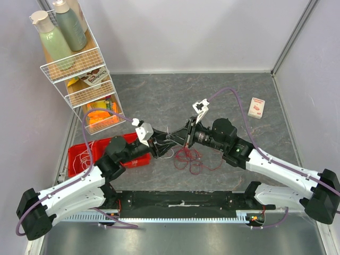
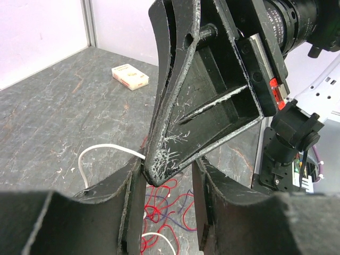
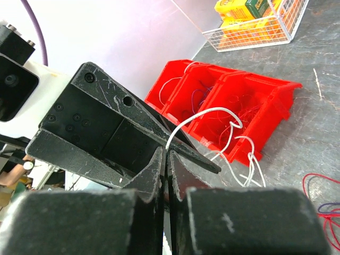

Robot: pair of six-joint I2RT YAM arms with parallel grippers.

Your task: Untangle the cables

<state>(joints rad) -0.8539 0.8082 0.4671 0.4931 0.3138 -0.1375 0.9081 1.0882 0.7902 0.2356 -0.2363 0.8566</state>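
Observation:
A loose tangle of thin red cables [image 1: 188, 155] with a dark purple strand lies on the grey table at centre. In the left wrist view the red cables [image 2: 154, 212] and the purple strand [image 2: 178, 220] lie below the fingers. My right gripper [image 1: 178, 141] [image 3: 166, 154] is shut on a white cable [image 3: 212, 111] that loops toward the red bin. My left gripper [image 1: 163, 144] [image 2: 167, 167] is stopped partly closed. The right gripper's tip sits between its fingers, and the white cable [image 2: 106, 146] runs out to their left.
A red bin [image 1: 79, 154] [image 3: 234, 101] holding more thin wires lies at the left. A white wire rack [image 1: 79, 69] with bottles and boxes stands at the back left. A small card box [image 1: 256, 107] [image 2: 130, 77] lies at the back right.

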